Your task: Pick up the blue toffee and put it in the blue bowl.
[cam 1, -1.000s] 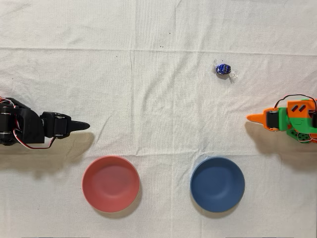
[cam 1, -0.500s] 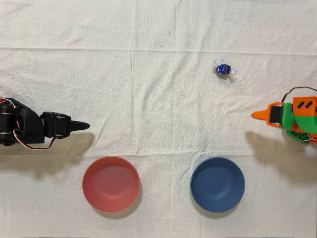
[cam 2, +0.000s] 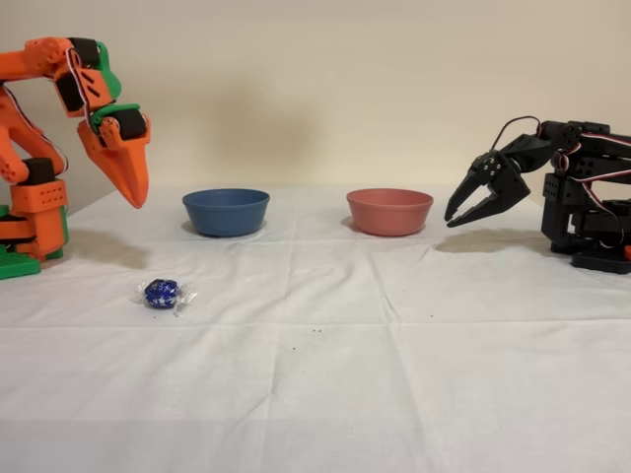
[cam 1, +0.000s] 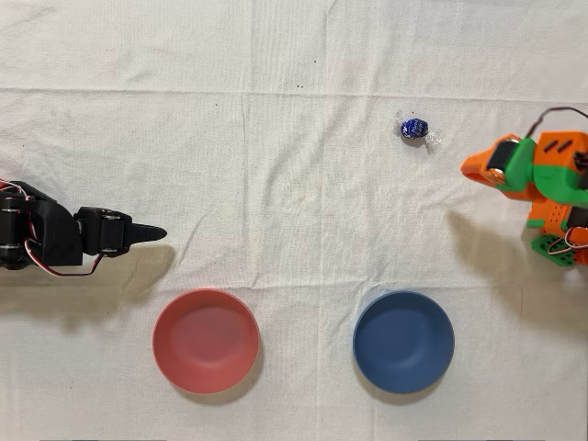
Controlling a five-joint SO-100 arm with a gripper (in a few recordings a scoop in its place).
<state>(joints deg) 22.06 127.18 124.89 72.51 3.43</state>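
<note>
The blue toffee [cam 1: 413, 128] lies on the white cloth, its dark-blue foil and clear twisted ends showing; in the fixed view the toffee [cam 2: 161, 293] rests at the left front. My orange gripper [cam 1: 470, 167] hangs above the cloth to the right of the toffee and slightly below it in the overhead view, apart from it. In the fixed view the gripper [cam 2: 136, 200] points down, raised well above the cloth, fingers together and holding nothing. The blue bowl [cam 1: 403, 341] stands empty at the lower right overhead, and at the back left, bowl [cam 2: 226, 211], in the fixed view.
A salmon-red bowl [cam 1: 205, 340] stands left of the blue one overhead, and to the right of it, red bowl [cam 2: 389, 211], in the fixed view. The idle black arm [cam 1: 55, 239] rests at the left edge overhead. White wrinkled cloth covers the table.
The orange gripper has risen and swung toward the top of the overhead picture, nearer the toffee. Toffee, bowls and black arm have not moved.
</note>
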